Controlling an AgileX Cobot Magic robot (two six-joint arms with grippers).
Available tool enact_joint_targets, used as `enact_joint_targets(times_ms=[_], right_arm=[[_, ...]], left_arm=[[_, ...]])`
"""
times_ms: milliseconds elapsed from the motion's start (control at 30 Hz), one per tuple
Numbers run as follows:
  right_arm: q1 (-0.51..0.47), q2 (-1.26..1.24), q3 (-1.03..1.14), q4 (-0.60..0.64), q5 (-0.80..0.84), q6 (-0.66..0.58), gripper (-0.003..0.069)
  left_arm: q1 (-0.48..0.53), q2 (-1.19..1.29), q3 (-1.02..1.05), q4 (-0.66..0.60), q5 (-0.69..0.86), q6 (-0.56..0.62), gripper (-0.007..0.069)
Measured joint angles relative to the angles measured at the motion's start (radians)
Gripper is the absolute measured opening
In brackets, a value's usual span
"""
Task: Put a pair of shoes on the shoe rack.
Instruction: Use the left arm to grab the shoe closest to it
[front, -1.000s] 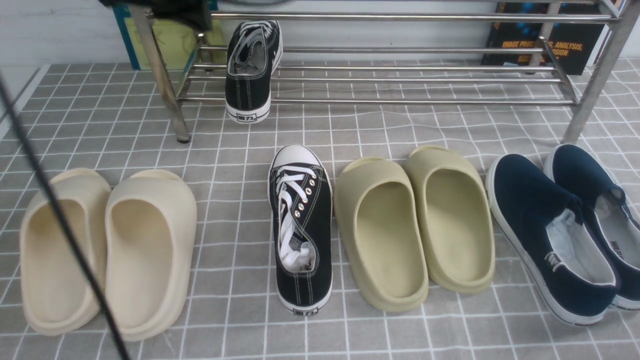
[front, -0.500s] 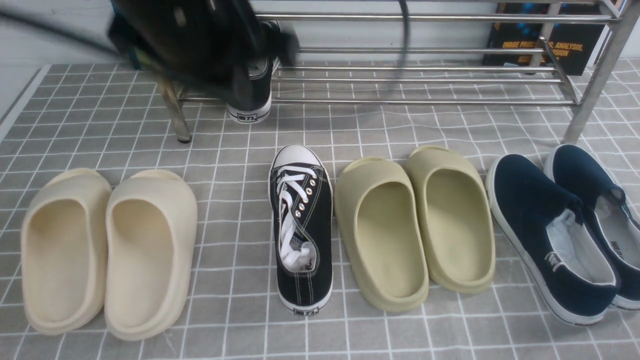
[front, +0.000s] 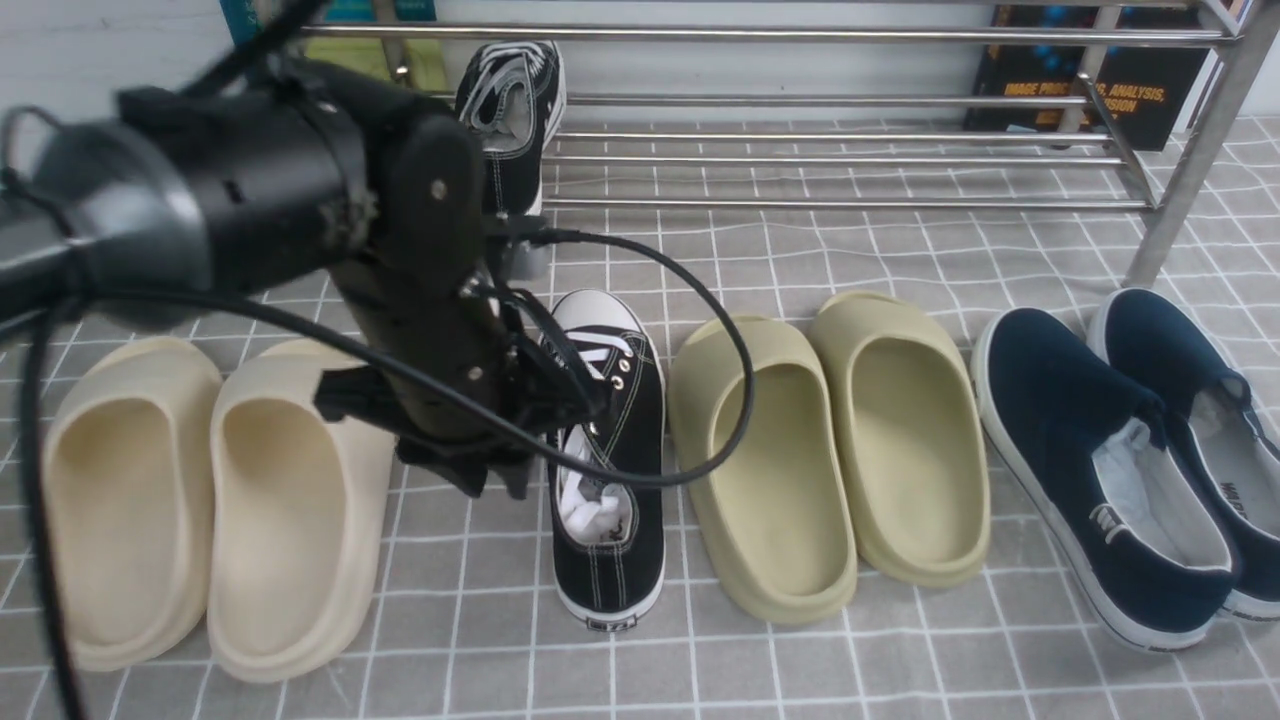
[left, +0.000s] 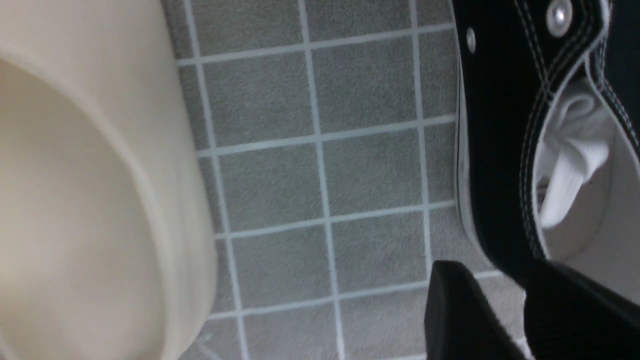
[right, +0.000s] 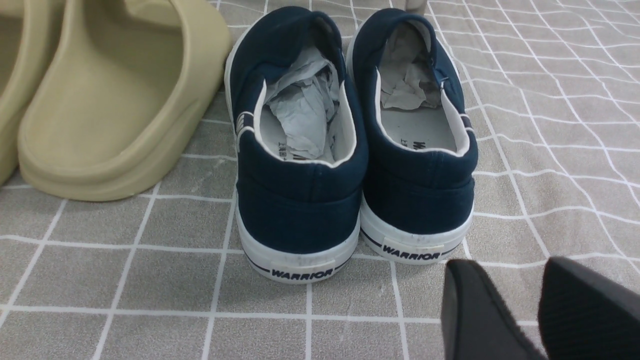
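Left tool (front: 495, 478) released, fingers (left: 465, 310) apart, low against left side of near sneaker (front: 612, 500) on surface (front: 800, 660), between cream slides (front: 290, 520) and olive slides (front: 770, 470). Other sneaker (front: 515, 100) on rack (front: 850, 160), lower shelf, left end, heel outward. Right tool (right: 510, 272) released, empty, on near side of navy shoes (right: 300, 150).

Two cream slides (front: 290, 500), two olive slides (front: 770, 470) and two navy shoes (front: 1060, 400) stuffed with paper sit in a row on the grey checked cloth (front: 900, 660). A black book (front: 1030, 60) stands behind.
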Motion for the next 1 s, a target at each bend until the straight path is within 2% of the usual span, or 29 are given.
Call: enact_joint_targets(times_ms=[167,300,433,567,800,900,1000], right_arm=[[0.0,0.0,0.0,0.0,0.0,0.0,0.0239],[0.0,0.0,0.0,0.0,0.0,0.0,0.0239],[0.0,0.0,0.0,0.0,0.0,0.0,0.0239],[0.0,0.0,0.0,0.0,0.0,0.0,0.0239],[0.0,0.0,0.0,0.0,0.0,0.0,0.0239],[0.0,0.0,0.0,0.0,0.0,0.0,0.0239],[0.0,0.0,0.0,0.0,0.0,0.0,0.0239]], left_arm=[[0.0,0.071,0.002,-0.053,-0.121,-0.037,0.0364],[0.0,0.114,0.002,-0.085,-0.179,-0.043,0.0382],[0.0,0.153,0.002,-0.089,-0.17,-0.043,0.037],[0.0,0.168,0.002,-0.097,-0.132,-0.029,0.0298],[0.0,0.164,-0.003,-0.065,-0.085,-0.013,0.0069],[0.0,0.152,-0.003,-0.046,-0.079,-0.013,0.0008],[0.002,0.111,-0.016,-0.042,-0.059,-0.012,-0.0003]])
